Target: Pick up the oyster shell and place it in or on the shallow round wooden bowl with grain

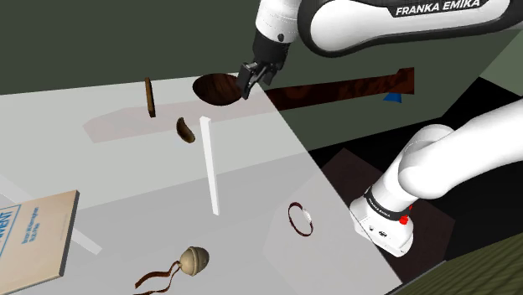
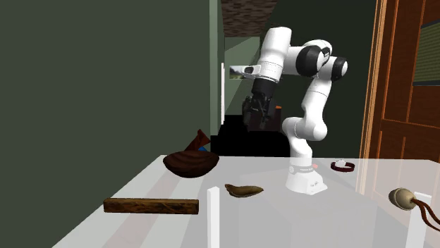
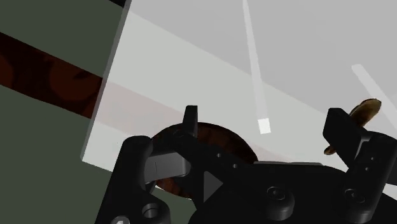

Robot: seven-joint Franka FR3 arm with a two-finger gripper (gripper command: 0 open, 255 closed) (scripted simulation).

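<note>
One brown oyster shell [image 1: 185, 131] lies on the pale bench [image 1: 126, 172], shoulder view's left of the dark wooden bowl [image 1: 214, 89]; likely light, stiff, brittle, so the black claw [image 1: 254, 81], spread and empty, should pinch its narrow width

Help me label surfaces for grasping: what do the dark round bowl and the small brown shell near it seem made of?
The shallow dark-brown round bowl looks like wood, perhaps faintly glossy: reddish mottled grain shows on its wall. The small flat brown oyster shell looks matte; its plain brown colour leaves shell or wood open.
</note>
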